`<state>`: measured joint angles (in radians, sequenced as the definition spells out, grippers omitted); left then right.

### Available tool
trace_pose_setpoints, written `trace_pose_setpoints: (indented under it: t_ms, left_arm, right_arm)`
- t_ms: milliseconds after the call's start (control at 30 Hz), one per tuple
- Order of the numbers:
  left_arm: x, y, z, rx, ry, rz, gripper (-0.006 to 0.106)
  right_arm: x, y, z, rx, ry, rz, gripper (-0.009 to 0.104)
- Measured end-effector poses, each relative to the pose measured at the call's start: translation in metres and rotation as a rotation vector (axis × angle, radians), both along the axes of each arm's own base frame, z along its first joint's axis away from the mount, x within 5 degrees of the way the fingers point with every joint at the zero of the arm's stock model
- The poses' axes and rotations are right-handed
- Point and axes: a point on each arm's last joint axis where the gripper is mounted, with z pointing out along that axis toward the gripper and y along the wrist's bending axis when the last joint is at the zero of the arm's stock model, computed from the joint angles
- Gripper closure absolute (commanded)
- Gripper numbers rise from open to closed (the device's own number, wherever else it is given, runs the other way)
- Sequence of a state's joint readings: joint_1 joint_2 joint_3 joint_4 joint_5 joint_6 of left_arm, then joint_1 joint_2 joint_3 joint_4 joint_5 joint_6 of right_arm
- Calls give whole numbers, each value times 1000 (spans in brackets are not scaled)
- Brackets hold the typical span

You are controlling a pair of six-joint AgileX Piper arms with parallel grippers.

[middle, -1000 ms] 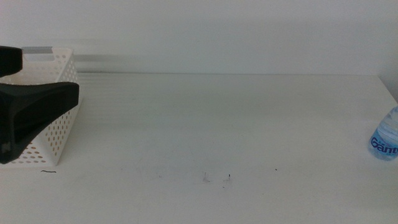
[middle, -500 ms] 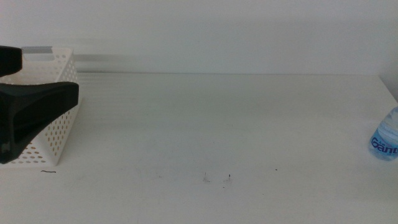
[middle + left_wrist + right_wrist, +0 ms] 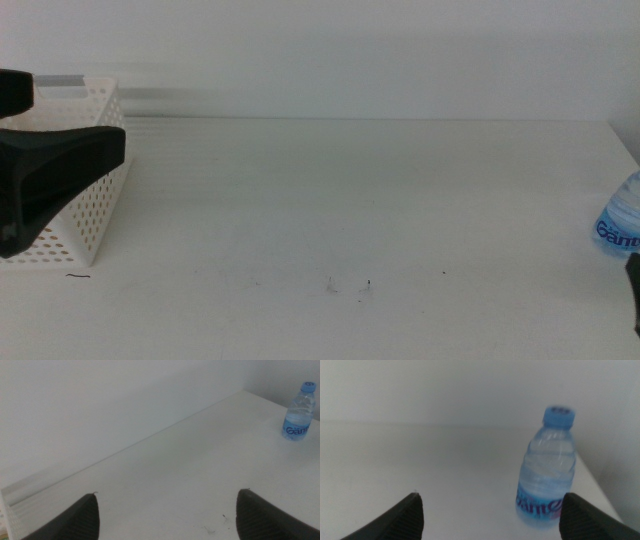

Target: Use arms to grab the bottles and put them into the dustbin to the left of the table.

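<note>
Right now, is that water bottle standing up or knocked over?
Upright: the water bottle stands on the table with its blue cap on top.

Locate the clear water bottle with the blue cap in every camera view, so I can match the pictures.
Middle view: water bottle cut off at the right edge, standing on the table.
Left wrist view: upright near the table's far corner, beyond the open left pincer's right-hand jaw.
Right wrist view: close, upright, ahead of the open right pincer.
Shared landmark: the table edge beside the bottle.
</note>
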<state>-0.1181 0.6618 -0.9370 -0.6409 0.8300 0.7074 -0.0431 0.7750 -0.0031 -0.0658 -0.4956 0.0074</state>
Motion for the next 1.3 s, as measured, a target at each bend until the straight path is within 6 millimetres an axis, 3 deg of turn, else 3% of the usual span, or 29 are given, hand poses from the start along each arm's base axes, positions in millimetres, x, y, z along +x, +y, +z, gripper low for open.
trace_pose_setpoints:
  t_ms: [300, 567, 733, 1100, 1300]
  left_arm:
    - [0, 0, 0, 0, 0, 0, 7]
    - [0, 0, 0, 0, 0, 0, 7]
    - [0, 0, 0, 0, 0, 0, 7]
    - [1, 1, 2, -9, -23, 17, 7]
    - [1, 1, 2, -9, -23, 17, 7]
  right_arm:
    - [15, 0, -15, 12, 73, 6, 2]
    - [15, -12, -16, 15, 70, -78, 2]
    - [14, -26, -14, 105, 41, -197, 2]
    - [15, -30, -4, 91, -65, -230, 2]
    - [19, -31, -9, 92, -60, -232, 2]
